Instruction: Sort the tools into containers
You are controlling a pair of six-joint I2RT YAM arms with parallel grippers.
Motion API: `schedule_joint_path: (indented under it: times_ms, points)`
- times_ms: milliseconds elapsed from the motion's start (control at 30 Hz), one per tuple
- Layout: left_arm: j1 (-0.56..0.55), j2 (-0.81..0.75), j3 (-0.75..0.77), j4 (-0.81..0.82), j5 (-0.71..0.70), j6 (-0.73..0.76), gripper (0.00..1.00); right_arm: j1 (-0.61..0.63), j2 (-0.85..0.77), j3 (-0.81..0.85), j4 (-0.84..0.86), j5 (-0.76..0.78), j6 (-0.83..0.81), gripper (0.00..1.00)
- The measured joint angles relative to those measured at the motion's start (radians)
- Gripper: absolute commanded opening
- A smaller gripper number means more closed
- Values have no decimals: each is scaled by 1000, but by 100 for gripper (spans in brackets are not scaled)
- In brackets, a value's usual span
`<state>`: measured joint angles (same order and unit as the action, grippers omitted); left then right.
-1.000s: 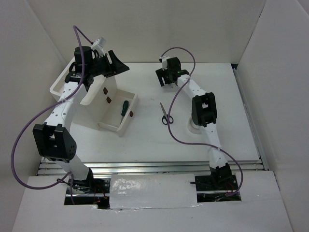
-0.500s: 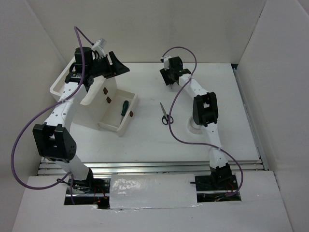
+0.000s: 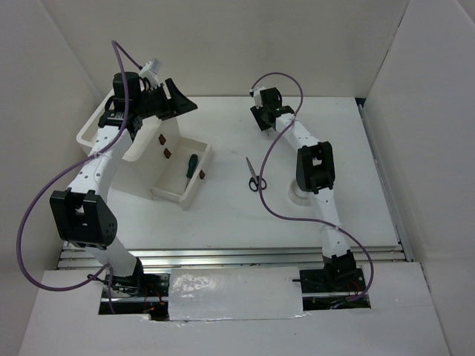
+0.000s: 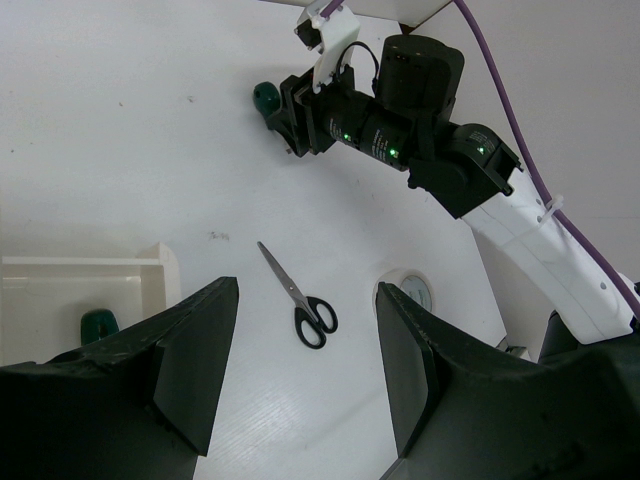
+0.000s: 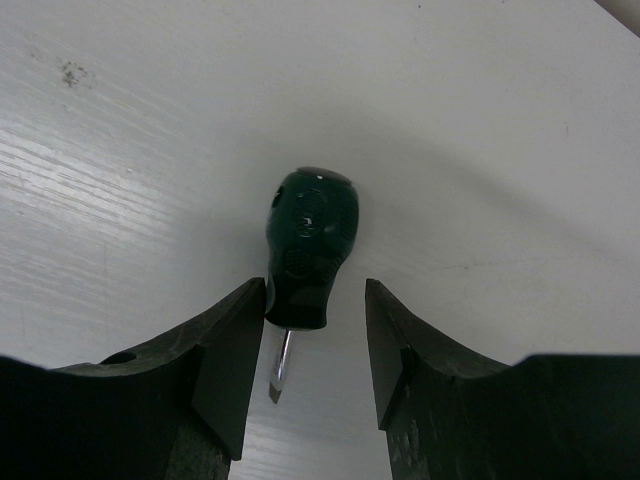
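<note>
The short stubby green-handled screwdriver (image 5: 310, 245) lies on the table at the back; my right gripper (image 5: 313, 300) (image 3: 264, 121) straddles its lower handle, still open. The left finger (image 5: 235, 340) touches the handle, while a gap shows on the right side. My left gripper (image 4: 305, 335) (image 3: 182, 104) hangs open and empty above the white cabinet (image 3: 169, 126). Black-handled scissors (image 3: 254, 176) (image 4: 300, 300) lie mid-table. The white tape roll (image 4: 408, 292) sits by the right arm. The longer screwdriver (image 3: 191, 165) lies in the pulled-out drawer (image 3: 178, 195).
The cabinet's white rimmed top shows at its left side. Red-brown handles (image 3: 168, 153) mark the cabinet front. White walls close in the table on the left, back and right. The right arm's elbow (image 3: 315, 167) stands over the tape roll.
My right gripper has shifted slightly to the right over the stubby screwdriver and its jaws have narrowed around the handle. The left arm has stayed still.
</note>
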<state>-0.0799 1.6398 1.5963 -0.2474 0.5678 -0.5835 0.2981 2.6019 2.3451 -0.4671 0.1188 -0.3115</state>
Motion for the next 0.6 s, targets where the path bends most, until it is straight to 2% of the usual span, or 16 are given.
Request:
schedule_joint_path:
  times_ms: [367,433,533,600]
  points:
    - [1,-8,0,-6,0,1,71,-8,7,2,-63,-42,-86,37]
    - [2,-16,0,-13,0,2,71,-9,7,3,-66,-56,-106,28]
    - [3,-32,-3,-18,0,2,71,-9,7,5,-72,-77,-127,2]
    - [4,-41,-3,-19,0,3,71,-10,6,2,-71,-91,-137,0]
